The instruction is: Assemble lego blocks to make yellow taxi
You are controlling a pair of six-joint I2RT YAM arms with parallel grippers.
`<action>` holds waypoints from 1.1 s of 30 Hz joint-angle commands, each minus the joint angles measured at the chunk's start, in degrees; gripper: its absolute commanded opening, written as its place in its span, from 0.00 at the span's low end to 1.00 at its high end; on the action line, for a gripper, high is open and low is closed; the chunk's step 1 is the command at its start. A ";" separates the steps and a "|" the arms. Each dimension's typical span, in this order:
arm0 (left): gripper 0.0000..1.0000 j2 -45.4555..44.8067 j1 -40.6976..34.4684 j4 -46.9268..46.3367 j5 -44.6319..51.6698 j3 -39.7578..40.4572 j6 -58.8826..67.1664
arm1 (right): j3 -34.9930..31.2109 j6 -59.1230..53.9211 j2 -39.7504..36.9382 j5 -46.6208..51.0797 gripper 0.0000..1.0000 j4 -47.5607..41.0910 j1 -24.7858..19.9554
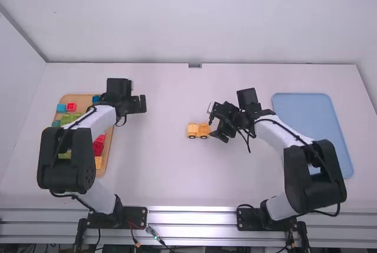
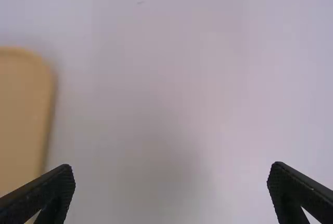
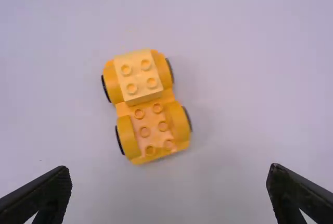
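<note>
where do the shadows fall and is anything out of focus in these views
Left wrist view: wooden tray soft-edged, a faint grey shade low on the table; right wrist view: pale shadow beside the yellow car, its studs fairly crisp; high view: light looks even across the tabletop.

From my console I see the car base in orange-yellow, its wheels black and the block on it a paler yellow. I pick out a red block, a light blue block and green blocks against the tan tray; the other tray reads plain pale blue to me, the table white
</note>
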 commanded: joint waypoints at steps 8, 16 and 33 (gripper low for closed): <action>0.99 -1.62 12.81 -11.87 -1.79 -0.15 -11.06 | 0.44 0.15 -4.52 1.92 0.99 2.75 0.26; 0.99 -3.50 15.85 -21.29 -2.69 -1.29 1.77 | 0.44 0.13 -4.52 1.99 0.99 8.83 0.26; 0.99 -29.09 15.82 -30.49 -16.09 -11.13 -19.67 | 0.44 0.13 -4.50 1.77 0.99 14.01 0.28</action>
